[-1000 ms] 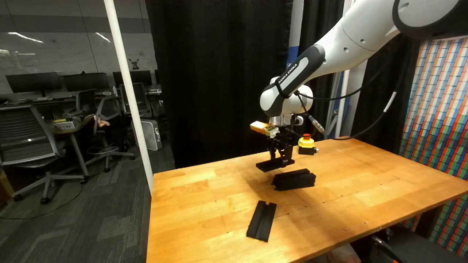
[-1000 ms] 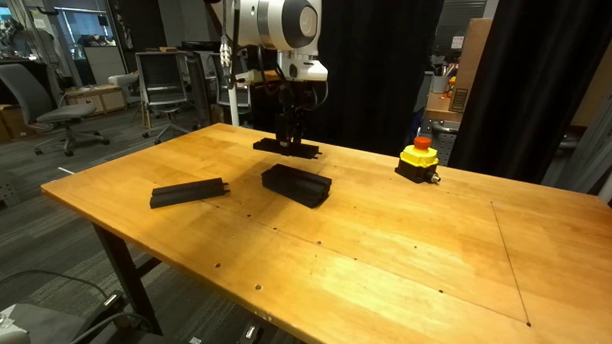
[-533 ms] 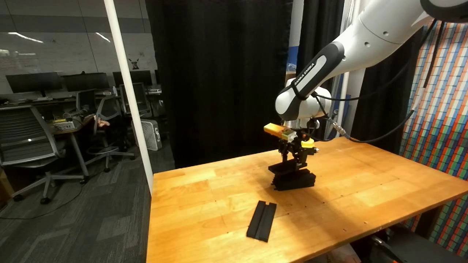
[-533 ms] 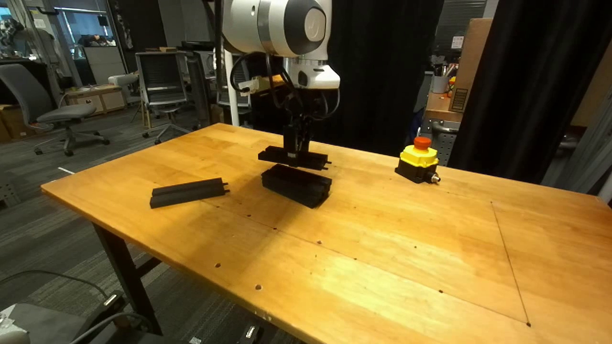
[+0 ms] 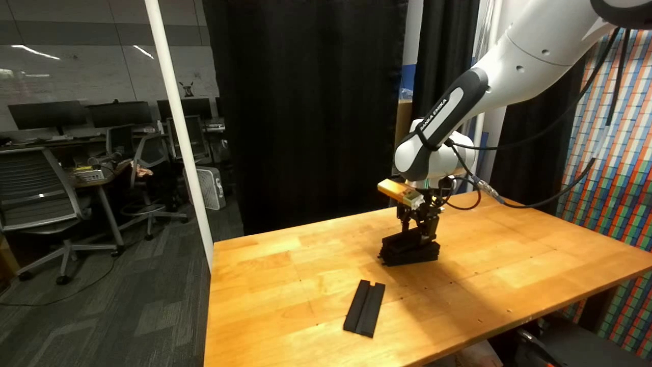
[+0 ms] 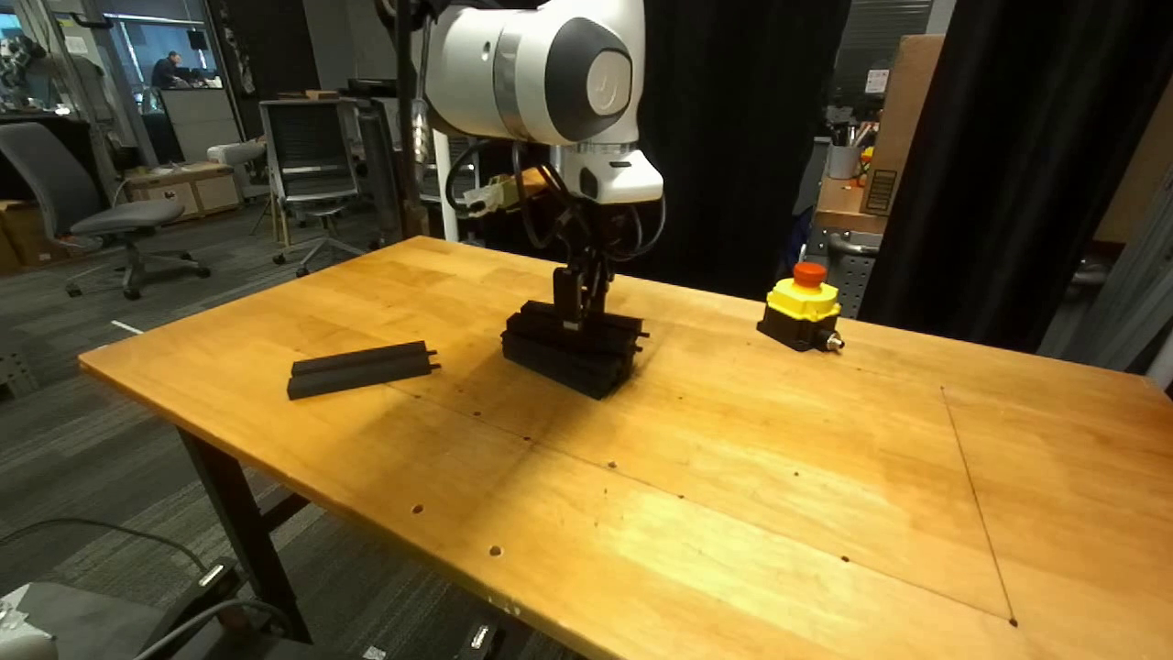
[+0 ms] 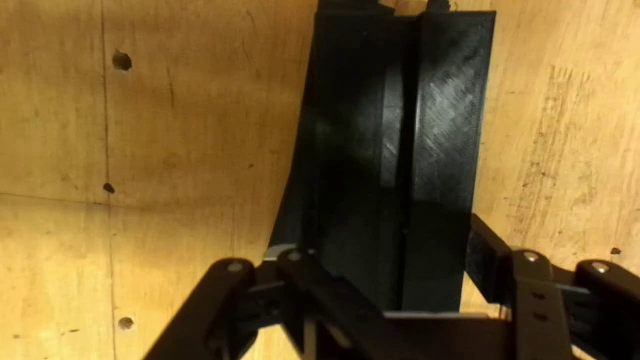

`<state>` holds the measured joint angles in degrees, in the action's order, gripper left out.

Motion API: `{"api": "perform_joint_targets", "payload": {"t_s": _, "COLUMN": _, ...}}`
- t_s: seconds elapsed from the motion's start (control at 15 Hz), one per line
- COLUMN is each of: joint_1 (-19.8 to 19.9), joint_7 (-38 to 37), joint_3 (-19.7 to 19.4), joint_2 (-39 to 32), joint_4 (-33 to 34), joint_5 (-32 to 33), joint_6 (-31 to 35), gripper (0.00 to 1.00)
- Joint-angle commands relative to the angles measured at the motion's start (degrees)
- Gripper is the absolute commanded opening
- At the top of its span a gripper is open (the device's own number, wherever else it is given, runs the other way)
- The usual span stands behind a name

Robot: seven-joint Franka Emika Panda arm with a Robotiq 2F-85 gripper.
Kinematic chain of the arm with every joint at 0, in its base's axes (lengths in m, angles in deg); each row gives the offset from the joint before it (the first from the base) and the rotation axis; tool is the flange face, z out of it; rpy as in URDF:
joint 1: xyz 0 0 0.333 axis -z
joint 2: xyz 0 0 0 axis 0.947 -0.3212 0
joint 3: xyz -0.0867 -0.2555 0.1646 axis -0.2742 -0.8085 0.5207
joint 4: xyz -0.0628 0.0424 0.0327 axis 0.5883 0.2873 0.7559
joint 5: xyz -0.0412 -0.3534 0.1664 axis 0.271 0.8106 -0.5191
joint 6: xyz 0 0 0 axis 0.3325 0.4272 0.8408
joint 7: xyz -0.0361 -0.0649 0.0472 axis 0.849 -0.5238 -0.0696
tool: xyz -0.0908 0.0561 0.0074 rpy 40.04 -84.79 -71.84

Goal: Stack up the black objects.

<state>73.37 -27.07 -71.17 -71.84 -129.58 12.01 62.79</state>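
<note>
A black bar (image 6: 539,318) with a lengthwise groove is between the fingers of my gripper (image 6: 584,323). In the wrist view my gripper (image 7: 390,245) straddles this bar (image 7: 447,115); the right finger touches its edge, the left fingertip is hidden. The bar lies on or just at the top of the black pile (image 6: 559,365), turned slightly against the bars below; contact is hard to tell, black on black. The pile also shows in an exterior view (image 5: 413,257), with my gripper (image 5: 416,236) over it. Another black bar (image 5: 364,309) lies apart on the table, also seen here (image 6: 363,370).
A yellow-and-red button on a black base (image 6: 803,310) stands on the wooden table (image 6: 733,440), beyond the pile. A black curtain (image 5: 316,112) hangs behind the table. Office chairs (image 6: 312,156) stand past the far edge.
The gripper has carried the held bar over to the pile and lowered it onto or against the pile's top. The separate bar and the pile's lower bars have not moved.
</note>
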Motion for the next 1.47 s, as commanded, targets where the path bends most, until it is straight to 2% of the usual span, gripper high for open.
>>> {"api": "perform_joint_targets", "payload": {"t_s": 0.0, "joint_1": 0.0, "joint_7": -0.7, "joint_3": -0.6, "joint_2": 2.9, "joint_4": -3.0, "joint_5": 0.4, "joint_6": 3.5, "gripper": 0.45}}
{"api": "perform_joint_targets", "payload": {"t_s": 0.93, "joint_1": -1.4, "joint_7": -7.6, "joint_3": 0.7, "joint_2": 5.2, "joint_4": -3.9, "joint_5": -0.3, "joint_6": 2.3, "gripper": 0.45}}
{"api": "perform_joint_targets", "payload": {"t_s": 1.4, "joint_1": -1.5, "joint_7": -12.7, "joint_3": 1.8, "joint_2": 6.7, "joint_4": -6.6, "joint_5": -1.2, "joint_6": 3.8, "gripper": 0.45}}
